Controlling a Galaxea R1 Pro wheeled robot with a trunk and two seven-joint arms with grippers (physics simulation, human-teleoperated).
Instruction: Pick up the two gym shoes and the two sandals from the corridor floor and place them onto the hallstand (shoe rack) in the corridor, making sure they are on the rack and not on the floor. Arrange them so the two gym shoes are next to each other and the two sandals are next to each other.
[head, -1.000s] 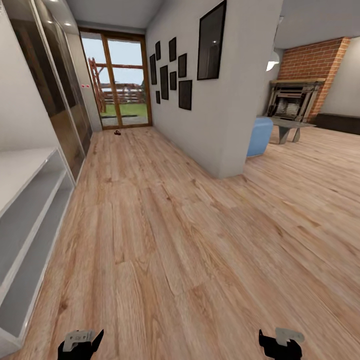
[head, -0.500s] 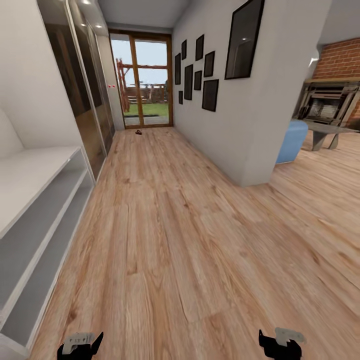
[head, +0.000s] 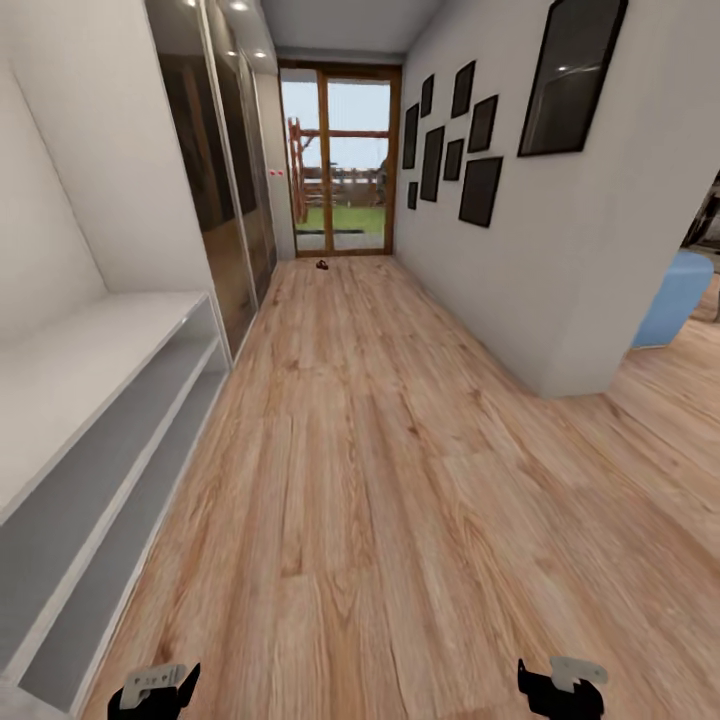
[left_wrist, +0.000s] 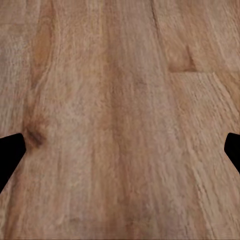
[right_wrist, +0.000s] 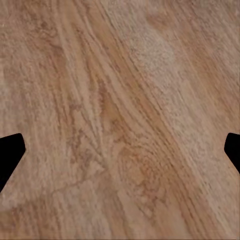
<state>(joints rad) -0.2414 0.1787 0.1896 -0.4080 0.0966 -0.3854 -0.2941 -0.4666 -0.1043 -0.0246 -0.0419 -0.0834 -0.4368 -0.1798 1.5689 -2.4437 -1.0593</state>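
Far end of corridor floor (head: 360, 470), by the glass door (head: 340, 165): small dark red-brown thing (head: 322, 265) lying on the planks, too tiny to tell if sandal or shoe. No detail readable.

Whitish open-shelf unit (head: 110, 420) along left wall, cut off by frame edge; no wall shelves seen above it. Mirrored wardrobe (head: 215, 170) beyond it.

Left pincer (head: 155, 690) & right pincer (head: 560, 688) low in head view, cropped by bottom edge. Wrist views: each pincer's fingertips spread wide apart at pic edges, only wood grain btwn.
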